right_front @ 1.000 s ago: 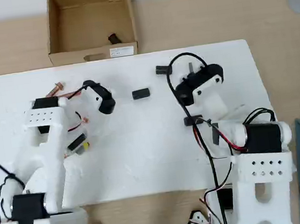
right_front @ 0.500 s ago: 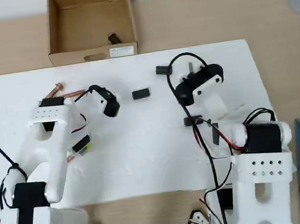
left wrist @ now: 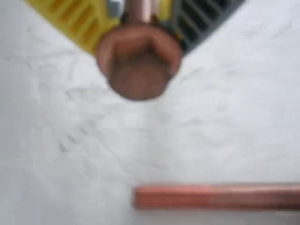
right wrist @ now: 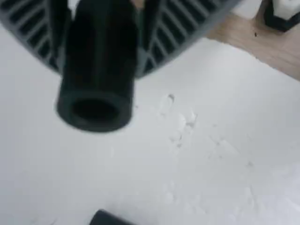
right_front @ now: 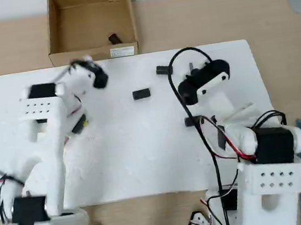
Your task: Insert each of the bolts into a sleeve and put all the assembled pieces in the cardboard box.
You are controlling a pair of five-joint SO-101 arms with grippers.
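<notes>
Cardboard box (right_front: 76,56), one dark piece (right_front: 114,38) inside near front wall.

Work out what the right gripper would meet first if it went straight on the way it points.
Most likely the white mat: the right gripper aims its black sleeve down at it, though depth is unclear.

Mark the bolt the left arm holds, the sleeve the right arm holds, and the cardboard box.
Held bolt (left wrist: 138,63): left wrist view, on its head.
Held sleeve (right wrist: 98,61): right wrist view, on its side wall.
Cardboard box (right_front: 76,56): high view, on its near wall.
</notes>
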